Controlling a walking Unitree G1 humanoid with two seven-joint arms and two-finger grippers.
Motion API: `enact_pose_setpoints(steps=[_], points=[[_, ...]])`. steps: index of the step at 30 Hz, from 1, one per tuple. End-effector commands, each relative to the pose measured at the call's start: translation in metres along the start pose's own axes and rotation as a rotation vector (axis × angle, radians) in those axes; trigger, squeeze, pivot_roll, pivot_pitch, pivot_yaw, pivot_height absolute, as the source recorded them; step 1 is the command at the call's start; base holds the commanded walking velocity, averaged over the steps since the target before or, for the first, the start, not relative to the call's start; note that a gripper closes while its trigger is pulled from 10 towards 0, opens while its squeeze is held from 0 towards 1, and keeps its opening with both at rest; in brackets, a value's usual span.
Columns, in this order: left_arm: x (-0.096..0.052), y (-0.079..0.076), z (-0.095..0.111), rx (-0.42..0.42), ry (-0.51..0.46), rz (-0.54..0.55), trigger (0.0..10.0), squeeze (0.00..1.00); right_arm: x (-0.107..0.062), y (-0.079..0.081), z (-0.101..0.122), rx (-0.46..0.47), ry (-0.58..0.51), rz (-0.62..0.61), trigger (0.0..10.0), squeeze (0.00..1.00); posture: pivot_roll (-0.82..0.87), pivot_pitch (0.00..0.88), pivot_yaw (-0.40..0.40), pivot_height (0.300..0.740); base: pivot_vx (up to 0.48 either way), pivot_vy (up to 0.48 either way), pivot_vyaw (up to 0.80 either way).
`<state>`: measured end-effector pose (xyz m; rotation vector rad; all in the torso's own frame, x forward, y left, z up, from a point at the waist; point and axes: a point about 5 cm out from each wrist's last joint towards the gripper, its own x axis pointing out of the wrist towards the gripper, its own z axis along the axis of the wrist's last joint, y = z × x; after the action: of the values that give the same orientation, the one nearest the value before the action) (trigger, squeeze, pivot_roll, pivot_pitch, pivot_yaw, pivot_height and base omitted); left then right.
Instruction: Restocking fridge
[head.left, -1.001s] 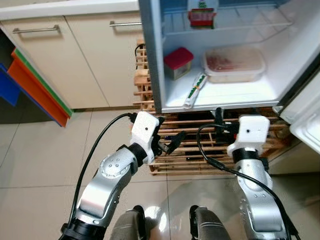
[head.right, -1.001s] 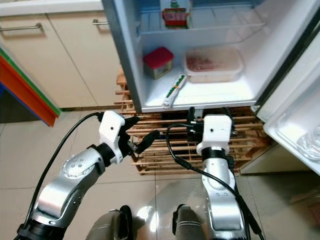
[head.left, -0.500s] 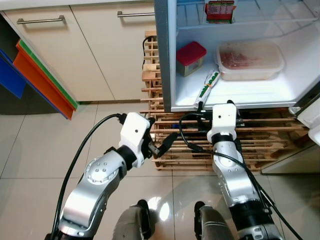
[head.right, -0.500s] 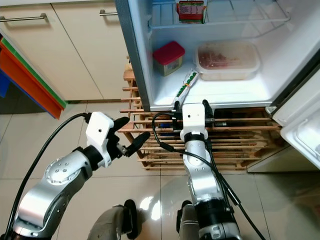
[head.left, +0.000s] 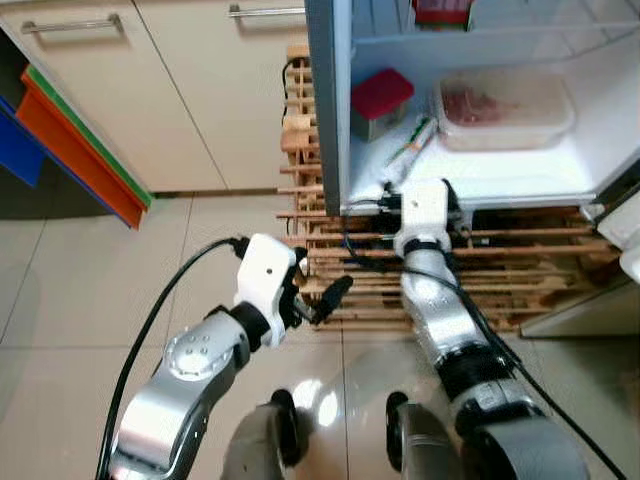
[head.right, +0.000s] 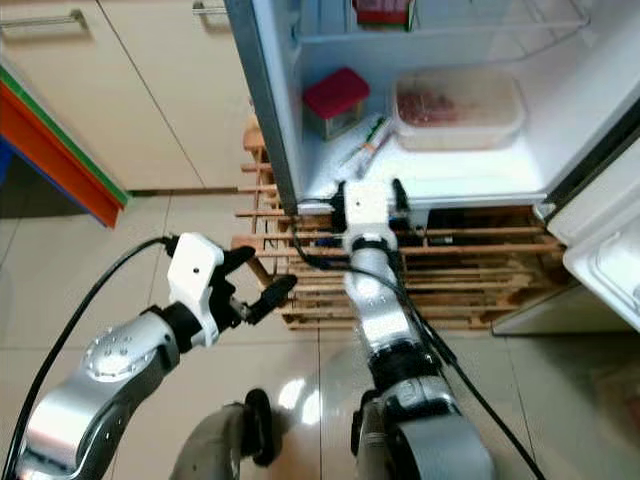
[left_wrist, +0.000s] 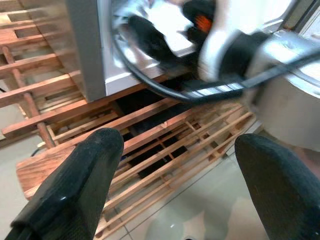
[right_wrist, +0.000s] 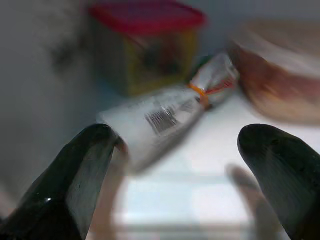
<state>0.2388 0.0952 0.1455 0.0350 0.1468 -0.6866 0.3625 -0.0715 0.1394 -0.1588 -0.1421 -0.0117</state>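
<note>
The tube (right_wrist: 165, 117) is lying flat on the fridge (head.left: 520, 180) floor, its long axis running diagonally, near end toward the front edge, far end pointing back between the red-lidded tub (head.left: 380, 100) and the meat box (head.left: 505, 105). The right gripper (right_wrist: 172, 175) is reaching at the front edge, jaws spread, just before the tube. The left gripper (left_wrist: 175, 165) is hovering over the wooden rack (left_wrist: 150, 135), jaws spread.

barcode on white packet (right_wrist: 162, 122), digits unreadable

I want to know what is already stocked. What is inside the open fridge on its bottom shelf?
On the fridge floor: a red-lidded container, a clear lidded tub of reddish food, and a white wrapped tube lying in front. The right gripper, open, faces the tube. The shelf above is mostly cut off.
</note>
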Motion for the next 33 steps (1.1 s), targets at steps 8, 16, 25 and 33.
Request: enact_pose_setpoints(steps=[8, 16, 25, 33], points=[[0.0, -0.001, 0.001, 0.007, 0.001, 0.016, 10.0, 0.0, 0.005, 0.001, 0.004, 0.002, -0.049, 0.005, 10.0, 0.0, 0.1, 0.325, 0.057, 0.74, 0.0, 0.0, 0.0], [0.013, 0.003, 0.004, 0.031, -0.039, 0.04, 10.0, 0.0, -0.011, -0.028, 0.016, 0.002, -0.198, -0.055, 10.0, 0.0, 0.02, 0.276, 0.025, 0.74, 0.0, 0.0, 0.0], [0.05, 0.015, 0.008, 0.06, -0.121, 0.11, 10.0, 0.0, -0.036, -0.057, 0.022, -0.052, -0.266, -0.063, 10.0, 0.0, -0.07, 0.082, -0.014, 0.74, 0.0, 0.0, 0.0], [0.043, 0.059, 0.009, -0.02, -0.197, 0.403, 10.0, 0.0, -0.087, -0.103, -0.008, -0.043, -0.12, -0.151, 10.0, 0.0, -0.1, 0.013, 0.022, 0.74, 0.0, 0.0, 0.0]])
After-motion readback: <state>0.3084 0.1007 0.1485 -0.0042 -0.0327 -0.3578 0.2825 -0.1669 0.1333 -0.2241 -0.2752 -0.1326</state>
